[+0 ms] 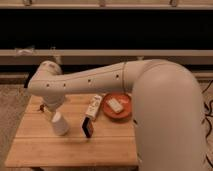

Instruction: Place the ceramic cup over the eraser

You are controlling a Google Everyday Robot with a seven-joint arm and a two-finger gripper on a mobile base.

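The white ceramic cup (60,124) stands upside down on the left part of the wooden table (70,150). My gripper (53,107) hangs at the end of the white arm, just above and behind the cup. A small white block (116,105) that looks like the eraser lies on an orange plate (125,113) to the right of the middle. A dark flat object (88,128) stands upright to the right of the cup.
A white oblong box (93,106) lies between the dark object and the plate. A red object (42,107) shows partly behind the arm at the table's left edge. My arm spans the table from the right. A dark shelf runs behind.
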